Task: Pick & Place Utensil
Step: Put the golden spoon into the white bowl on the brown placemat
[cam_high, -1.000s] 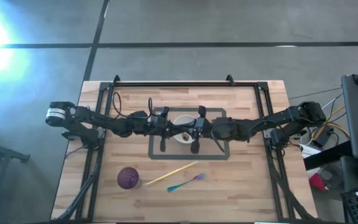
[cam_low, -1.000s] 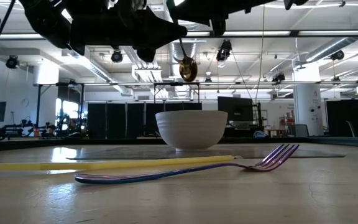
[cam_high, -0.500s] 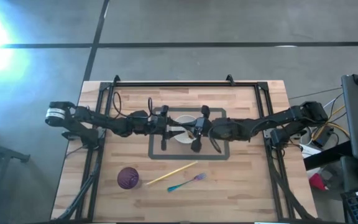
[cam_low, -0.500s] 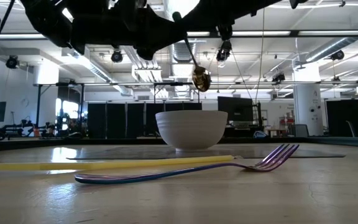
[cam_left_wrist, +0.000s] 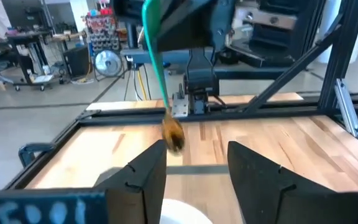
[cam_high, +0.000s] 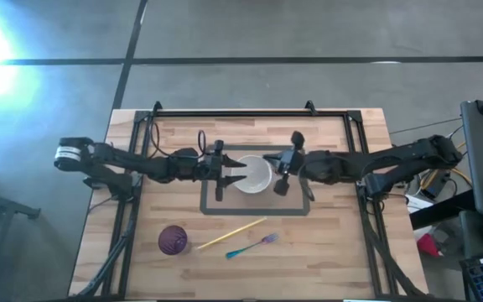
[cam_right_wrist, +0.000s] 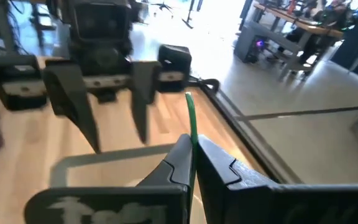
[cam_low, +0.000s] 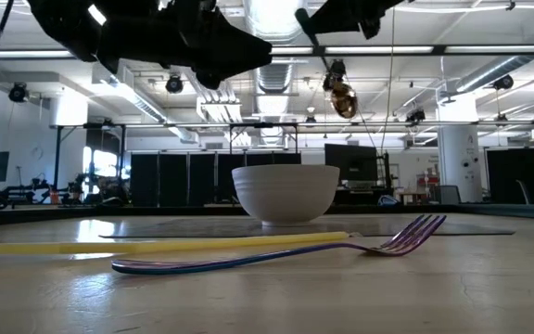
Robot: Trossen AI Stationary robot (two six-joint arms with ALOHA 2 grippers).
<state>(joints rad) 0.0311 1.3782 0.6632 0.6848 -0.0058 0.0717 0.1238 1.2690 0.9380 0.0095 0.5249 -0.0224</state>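
Above the bowl [cam_low: 286,192], my right gripper [cam_right_wrist: 191,163] is clamped on the spoon [cam_low: 341,96], hanging beyond the rim; left gripper [cam_left_wrist: 191,163] jaws apart. I'd carry the spoon away to the right of the bowl.

Wooden table [cam_high: 325,243] matt; bowl [cam_low: 286,192] smooth white; fork [cam_low: 276,255] glossy iridescent metal; spoon [cam_low: 343,97] shiny.

Purple cup [cam_high: 173,240] stands upright near the front left of the wooden table [cam_high: 334,252]. Yellow stick [cam_high: 231,234] lies diagonally between cup and fork [cam_high: 251,247]. Fork lies flat just beside the stick; whether they touch cannot be told.
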